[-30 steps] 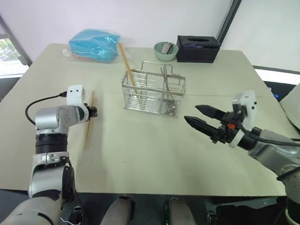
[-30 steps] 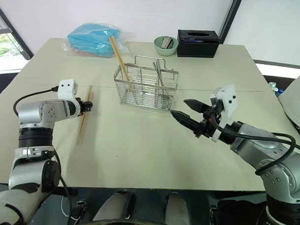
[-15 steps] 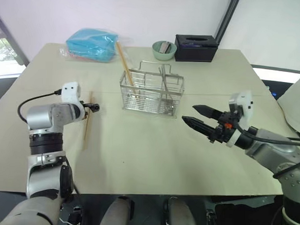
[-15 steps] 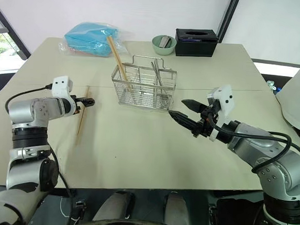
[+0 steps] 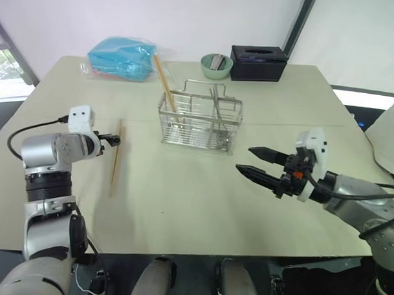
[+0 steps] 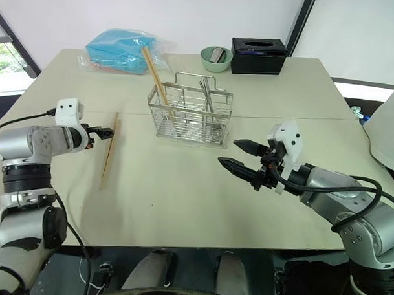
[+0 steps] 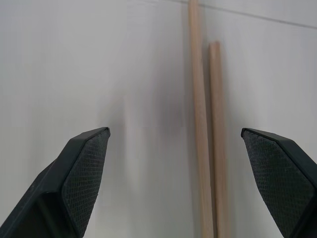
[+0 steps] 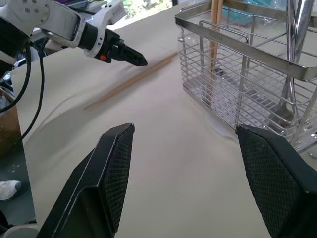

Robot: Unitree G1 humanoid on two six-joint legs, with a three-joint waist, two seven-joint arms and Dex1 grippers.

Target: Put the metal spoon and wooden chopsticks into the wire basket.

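The wire basket (image 5: 199,122) stands mid-table. In its left end two wooden chopsticks lean upright, and the metal spoon (image 8: 295,29) stands in its right part, bowl down. Two more wooden chopsticks (image 5: 115,156) lie side by side on the table to the left of the basket. My left gripper (image 5: 113,139) is open, its tips just left of these sticks' far end, and the left wrist view has them (image 7: 198,124) between the spread fingers. Right of the basket and nearer to me, my right gripper (image 5: 248,160) hovers open and empty, pointing left.
A green bowl (image 5: 216,66) and a black tissue box (image 5: 258,63) stand at the table's far edge behind the basket. A blue plastic bag (image 5: 121,58) lies at the far left. The near half of the table is bare.
My left gripper has drawn a little to the left and opened wide over the chopsticks on the table, which stay where they were. The right gripper has kept its place.
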